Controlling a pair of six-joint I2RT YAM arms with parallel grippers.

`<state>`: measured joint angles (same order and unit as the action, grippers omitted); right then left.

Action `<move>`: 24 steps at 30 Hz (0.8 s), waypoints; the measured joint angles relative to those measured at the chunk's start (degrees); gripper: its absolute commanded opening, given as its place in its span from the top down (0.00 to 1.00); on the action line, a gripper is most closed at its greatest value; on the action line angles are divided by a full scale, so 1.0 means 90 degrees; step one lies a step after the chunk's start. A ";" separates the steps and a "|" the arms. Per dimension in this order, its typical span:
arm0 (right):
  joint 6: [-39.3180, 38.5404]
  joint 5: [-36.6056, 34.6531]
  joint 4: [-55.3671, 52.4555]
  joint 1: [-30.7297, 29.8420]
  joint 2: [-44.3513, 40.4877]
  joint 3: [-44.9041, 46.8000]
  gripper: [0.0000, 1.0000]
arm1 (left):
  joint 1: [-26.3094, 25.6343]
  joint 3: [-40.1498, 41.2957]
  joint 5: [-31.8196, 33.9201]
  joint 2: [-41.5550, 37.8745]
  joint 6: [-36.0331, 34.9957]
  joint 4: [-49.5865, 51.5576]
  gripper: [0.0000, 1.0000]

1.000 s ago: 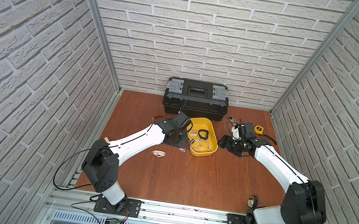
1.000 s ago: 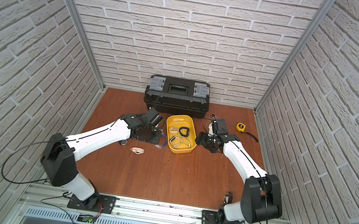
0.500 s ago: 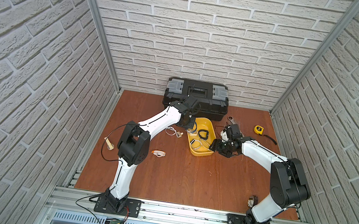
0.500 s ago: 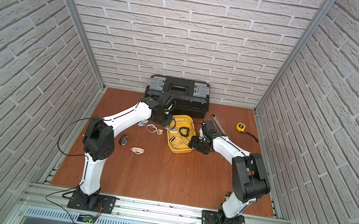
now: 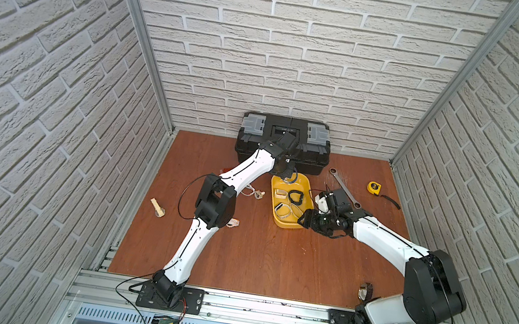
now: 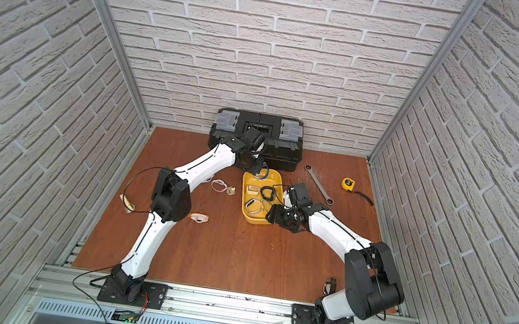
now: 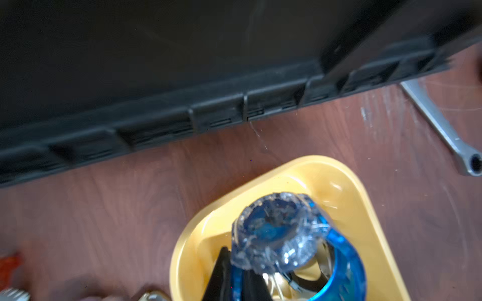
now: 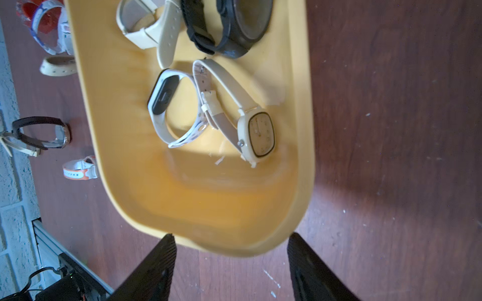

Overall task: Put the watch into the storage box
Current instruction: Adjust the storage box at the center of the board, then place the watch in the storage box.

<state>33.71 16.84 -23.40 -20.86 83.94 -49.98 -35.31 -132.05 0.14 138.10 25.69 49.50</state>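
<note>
1. Currently the left gripper (image 7: 237, 281) is clamped on the strap of the translucent blue watch (image 7: 276, 232). The case points away from the fingers, toward the black toolbox (image 7: 156, 65).
2. The watch hangs within the outline of the yellow storage box (image 7: 313, 163), over the box's far end. Whether it touches the box floor cannot be told.
3. In both top views the long axis of the box runs from the toolbox toward the front rail. The far end looks bare, while the middle holds a black watch (image 8: 229, 26), a white fitness band (image 8: 167, 104) and a cream square-faced watch (image 8: 258, 133).
4. The right gripper (image 8: 232, 235) has its jaws spread wide, straddling the near rounded corner of the box rim and gripping nothing. It is likely placed to steady the box.
5. Judgement: the left arm alone is placed to release the watch, needing only a short descent and then opening.
6. Clearances: the toolbox wall stands just beside the far rim, so open room lies toward the box middle. The steel wrench (image 7: 443, 125) lies apart on the table
</note>
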 measured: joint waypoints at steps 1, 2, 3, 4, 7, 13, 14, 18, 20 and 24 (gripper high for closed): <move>0.0027 0.0005 -0.0015 -0.0024 -0.0114 0.0039 0.30 | -0.0007 0.0000 -0.0039 0.0073 -0.0010 0.0049 0.89; 0.0049 0.0010 -0.0017 -0.0041 -0.0214 0.0075 0.30 | -0.0017 0.0000 -0.0066 0.0134 -0.0015 0.0107 0.89; 0.0070 0.0015 -0.0036 -0.0044 -0.0311 0.0107 0.30 | -0.0029 0.0000 -0.0075 0.0172 -0.0017 0.0141 0.90; 0.0092 0.0017 -0.0058 -0.0046 -0.0423 0.0141 0.29 | -0.0041 0.0000 -0.0078 0.0206 -0.0017 0.0175 0.89; 0.0165 0.0010 -0.0206 -0.0046 -0.0760 0.0199 0.29 | -0.0051 -0.0019 -0.0075 0.0277 -0.0017 0.0240 0.89; 0.0168 -0.0061 -0.0532 -0.0046 -0.1345 0.0197 0.28 | -0.0051 -0.0301 -0.0066 0.0510 -0.0024 0.0364 0.86; 0.0163 -0.0078 -0.0600 -0.0046 -0.1399 0.0197 0.28 | -0.0051 -0.0321 -0.0068 0.0544 -0.0029 0.0379 0.85; 0.0158 -0.0165 -0.0784 -0.0046 -0.1457 0.0197 0.27 | -0.0049 -0.0323 -0.0066 0.0653 -0.0070 0.0432 0.65; 0.0155 -0.0211 -0.0855 -0.0046 -0.1457 0.0197 0.27 | -0.0049 -0.0323 -0.0073 0.0690 -0.0073 0.0459 0.52; 0.0153 -0.0279 -0.0979 -0.0046 -0.1457 0.0138 0.27 | -0.0058 -0.0226 -0.0058 0.0597 -0.0058 0.0391 0.36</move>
<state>35.09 14.33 -32.21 -21.28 70.83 -48.73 -35.83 -134.08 -0.38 143.48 25.17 53.01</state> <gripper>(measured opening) 0.729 0.607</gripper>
